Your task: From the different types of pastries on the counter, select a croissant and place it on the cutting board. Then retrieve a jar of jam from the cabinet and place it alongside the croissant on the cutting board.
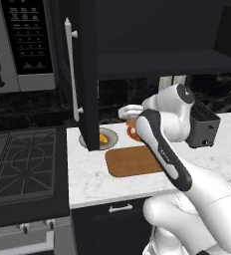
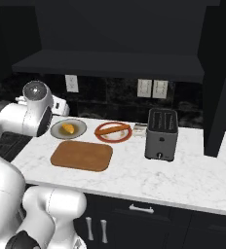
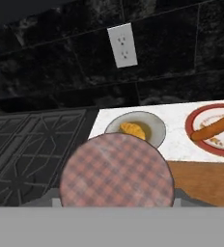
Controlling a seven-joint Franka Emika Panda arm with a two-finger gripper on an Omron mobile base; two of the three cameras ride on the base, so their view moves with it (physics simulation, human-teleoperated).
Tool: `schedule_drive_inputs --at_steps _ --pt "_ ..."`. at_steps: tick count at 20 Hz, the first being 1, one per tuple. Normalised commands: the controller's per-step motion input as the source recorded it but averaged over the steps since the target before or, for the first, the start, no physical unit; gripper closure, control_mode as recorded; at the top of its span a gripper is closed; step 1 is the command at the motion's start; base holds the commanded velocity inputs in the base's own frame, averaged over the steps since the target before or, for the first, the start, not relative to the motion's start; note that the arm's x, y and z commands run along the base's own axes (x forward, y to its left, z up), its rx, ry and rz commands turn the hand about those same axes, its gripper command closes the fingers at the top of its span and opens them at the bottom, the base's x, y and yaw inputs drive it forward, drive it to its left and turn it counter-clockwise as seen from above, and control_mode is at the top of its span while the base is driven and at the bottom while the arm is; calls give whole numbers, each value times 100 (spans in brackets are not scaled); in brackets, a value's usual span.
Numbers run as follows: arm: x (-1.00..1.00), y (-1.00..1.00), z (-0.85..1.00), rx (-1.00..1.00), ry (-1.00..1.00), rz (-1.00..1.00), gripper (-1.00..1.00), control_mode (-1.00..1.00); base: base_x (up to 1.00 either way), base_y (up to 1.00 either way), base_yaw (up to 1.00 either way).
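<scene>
White marble table [image 2: 193, 175]. Directly on it: grey plate [image 3: 155, 126] with yellow-orange croissant [image 3: 133, 130] just beyond the hand; red-rimmed plate [image 3: 197, 126] with stick-shaped pastry [image 3: 214, 127] to the hand's right; bare wooden cutting board [image 2: 82, 155] below the hand, nearer than both plates; dark toaster [image 2: 161, 134] well apart, farther right.

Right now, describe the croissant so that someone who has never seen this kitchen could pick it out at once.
Find the white marble counter right of the stove, and the brown cutting board on it. Behind the board stand two plates: the croissant lies on the grey plate nearer the stove. It is a small yellow-orange lump, unlike the long orange-brown stick pastry on the red-rimmed plate beside it.
</scene>
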Motion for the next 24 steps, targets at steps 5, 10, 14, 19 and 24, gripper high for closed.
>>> schedule_drive_inputs --at_steps 5,10,14,19,24 --pt "60 -67 -18 -8 22 -2 100 -100 0 0 0" --pt "61 -93 -2 -7 26 -3 100 -100 0 0 0" --pt "-21 -6 -55 -10 12 0 100 -100 0 0 0" --pt "-97 -2 -100 -31 26 -7 100 -100 0 0 0" --pt "-46 0 -57 0 17 -2 100 -100 0 0 0"
